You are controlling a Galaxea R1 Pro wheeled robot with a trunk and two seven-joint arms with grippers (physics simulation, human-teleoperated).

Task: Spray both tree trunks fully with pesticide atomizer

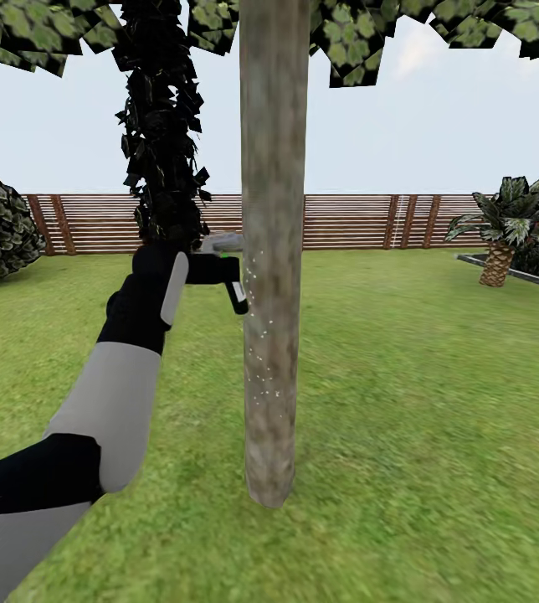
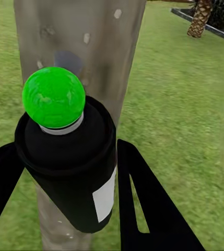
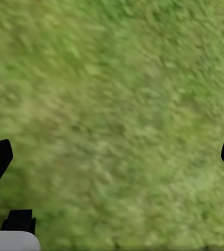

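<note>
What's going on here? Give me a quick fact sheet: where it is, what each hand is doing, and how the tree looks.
place: lawn with a wooden slat fence
left hand: shut on the pesticide atomizer, held close to the tree trunk
right hand: open, over grass
trunk: white specks of pesticide scattered on its middle part
nearby: dark ivy-covered trunk, low palm
</note>
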